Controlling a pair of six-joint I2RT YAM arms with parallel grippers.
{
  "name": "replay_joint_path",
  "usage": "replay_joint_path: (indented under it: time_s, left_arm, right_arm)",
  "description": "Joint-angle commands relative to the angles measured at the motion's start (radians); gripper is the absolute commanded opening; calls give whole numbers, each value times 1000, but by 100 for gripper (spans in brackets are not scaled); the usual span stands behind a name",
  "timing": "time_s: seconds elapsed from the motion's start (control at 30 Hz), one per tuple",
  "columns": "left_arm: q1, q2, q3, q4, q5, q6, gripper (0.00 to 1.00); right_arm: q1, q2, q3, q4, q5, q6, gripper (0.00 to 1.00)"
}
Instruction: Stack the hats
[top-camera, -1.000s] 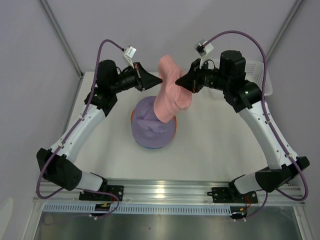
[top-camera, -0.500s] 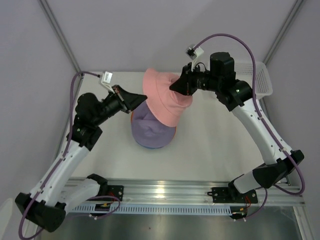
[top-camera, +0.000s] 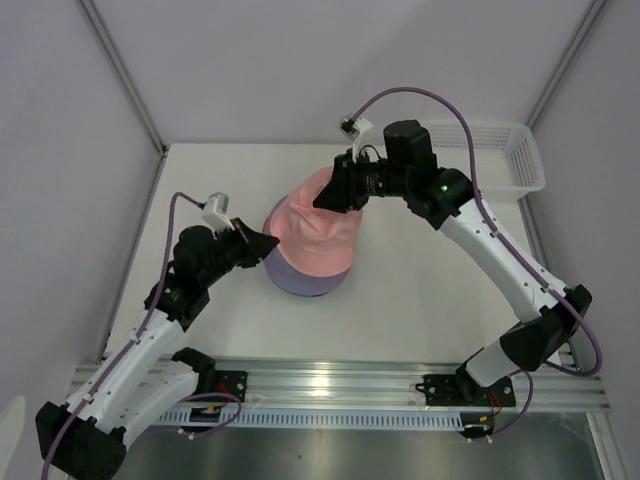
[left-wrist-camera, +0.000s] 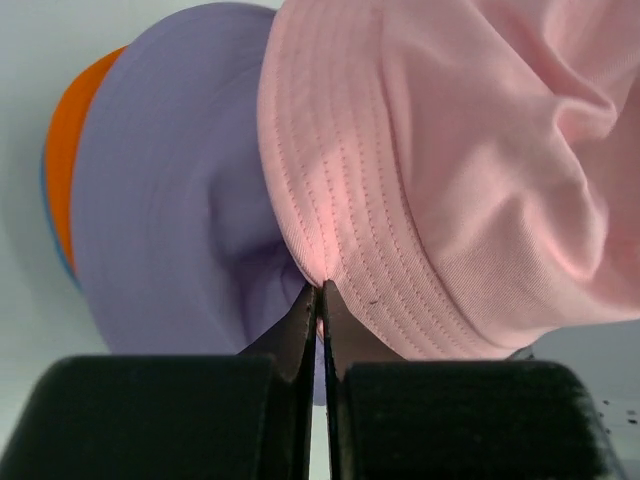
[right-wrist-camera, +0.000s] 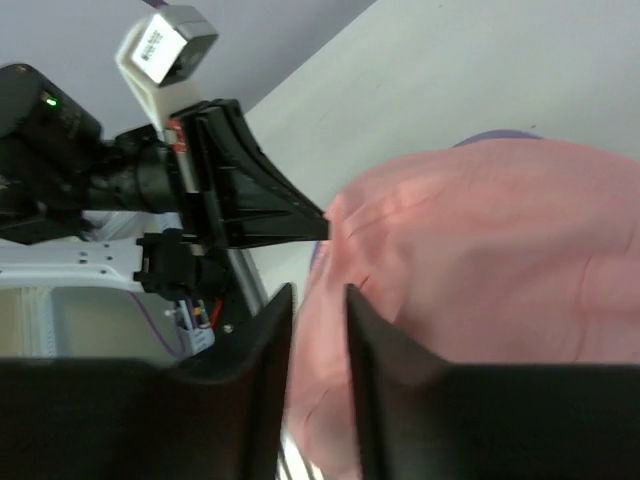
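The table (top-camera: 420, 290) carries a white basket (top-camera: 505, 160) at its far right corner and the hats in one pile near its middle. The left arm (top-camera: 150, 330) reaches the pile from the left, and the right arm (top-camera: 500, 260) bends in from the far right.

The pink hat (top-camera: 315, 235) lies on top, crown up, rumpled and folded, with its stitched brim drooping over the lavender hat (top-camera: 300, 280). The lavender brim sticks out on the near side. Under it, an orange hat (left-wrist-camera: 75, 150) shows as a crescent, and below that is a thin blue edge (left-wrist-camera: 58, 240) (only a sliver, seen from the left wrist).

The right gripper (right-wrist-camera: 318, 300) hangs over the far side of the pink crown. Its fingers (right-wrist-camera: 270, 340) stand a little apart, with pink cloth showing through the narrow gap and nothing clamped.

The left gripper (left-wrist-camera: 320, 292) points at the pink brim's left edge. Its fingers (left-wrist-camera: 300, 340) are pressed together, tips touching the brim. Whether any cloth is caught between them I cannot tell.
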Motion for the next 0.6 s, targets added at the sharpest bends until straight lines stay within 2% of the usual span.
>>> replay_joint_path:
  time_s: [0.0,0.07,0.13,0.17,0.23,0.3,0.37,0.47,0.57]
  left_arm:
    - [-2,-29,-43,-8,-101,42,1]
    - [1,-41,-48,-21,-143,47,1]
    - [1,-47,-48,-35,-160,44,1]
    - [1,-47,-50,-51,-164,39,1]
    - [1,-58,-63,-59,-164,31,1]
    - [1,-96,-83,-67,-166,27,1]
    - [2,-125,-102,-85,-173,28,1]
    - [2,-179,-119,-119,-192,48,1]
    - [2,-202,-132,-145,-198,57,1]
  right_arm:
    - [29,-10,-22,64,-51,91,38]
    - [43,-16,-12,66,-49,113,51]
    - [47,-38,0,60,-11,120,55]
    - [49,-45,20,37,7,111,60]
    - [47,-73,52,8,78,93,66]
    - [47,-97,57,-30,191,72,82]
    - [44,-139,41,-62,285,68,89]
    - [18,-192,-40,-75,456,122,91]
    - [-31,-270,-162,-9,471,264,92]
